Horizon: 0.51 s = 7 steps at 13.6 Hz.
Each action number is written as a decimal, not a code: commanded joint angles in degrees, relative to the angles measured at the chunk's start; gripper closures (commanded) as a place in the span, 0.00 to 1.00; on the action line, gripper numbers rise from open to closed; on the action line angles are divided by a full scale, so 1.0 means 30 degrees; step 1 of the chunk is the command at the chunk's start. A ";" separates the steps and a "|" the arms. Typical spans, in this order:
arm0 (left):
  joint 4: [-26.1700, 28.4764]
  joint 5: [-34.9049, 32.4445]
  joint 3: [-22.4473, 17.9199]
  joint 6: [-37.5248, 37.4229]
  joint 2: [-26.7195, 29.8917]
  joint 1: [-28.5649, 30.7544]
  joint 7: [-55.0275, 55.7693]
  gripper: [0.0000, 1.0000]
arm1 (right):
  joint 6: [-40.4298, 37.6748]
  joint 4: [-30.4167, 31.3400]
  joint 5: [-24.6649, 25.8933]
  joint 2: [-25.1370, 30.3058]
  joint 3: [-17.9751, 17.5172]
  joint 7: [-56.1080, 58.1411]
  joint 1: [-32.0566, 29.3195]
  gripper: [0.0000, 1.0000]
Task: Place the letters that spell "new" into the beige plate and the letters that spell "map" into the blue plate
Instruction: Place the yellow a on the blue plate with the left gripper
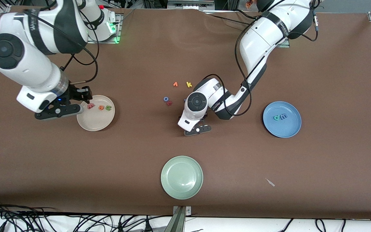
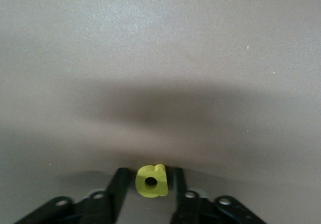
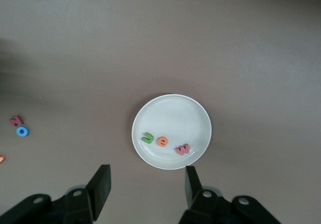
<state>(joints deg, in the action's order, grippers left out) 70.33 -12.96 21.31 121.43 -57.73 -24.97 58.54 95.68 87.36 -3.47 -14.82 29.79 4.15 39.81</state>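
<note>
Brown cloth covers the desk, with the two arm bases standing along its farthest edge from the front camera.

Three plates lie well apart on it. Nearest the front camera, about midway along the desk, is the pale green plate, with nothing in it. Toward the left arm's end lies the blue plate, which carries the teal p and the blue m side by side. Toward the right arm's end lies the beige plate, which holds the salmon-pink w, the orange e and the green n in a row along its farther part.

Reaching in low over mid-desk, the left end effector has its two black fingers closing on the yellow a, one on each side of it, just above the cloth. Hanging over the beige plate's edge, the right end effector is released, fingers spread and holding nothing.

Stray letters lie on the cloth farther from the front camera than the left end effector: an orange letter and the yellow k near each other, and nearer than those a blue ring-shaped letter touching a dark red letter.

A small pale scrap lies near the desk's front edge.
</note>
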 commanded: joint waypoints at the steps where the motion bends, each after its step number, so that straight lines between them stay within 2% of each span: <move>1: 0.0347 -0.0544 -0.0160 0.0127 0.0199 -0.0084 0.0380 0.84 | -0.1129 0.0175 0.0484 0.2034 -0.6508 -0.0358 -0.6740 0.25; 2: 0.0347 -0.0544 -0.0131 0.0098 0.0257 -0.0055 0.0322 0.84 | -0.1160 0.0378 0.0484 0.2589 -0.8070 -0.0359 -0.8419 0.21; 4: 0.0347 -0.0544 -0.0102 -0.0367 0.0694 0.0149 0.0146 0.84 | -0.1132 0.1195 0.0426 0.3790 -0.9748 -0.0417 -1.0274 0.07; 7: 0.0288 -0.0515 0.0074 -0.3523 0.2216 0.1347 -0.2389 0.84 | -0.1073 0.2983 0.0397 0.5668 -1.0195 -0.0505 -1.0838 0.04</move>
<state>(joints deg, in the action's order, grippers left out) 69.89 -13.05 21.10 116.86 -55.93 -23.66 56.49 91.78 90.64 -2.84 -2.66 1.09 3.98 8.55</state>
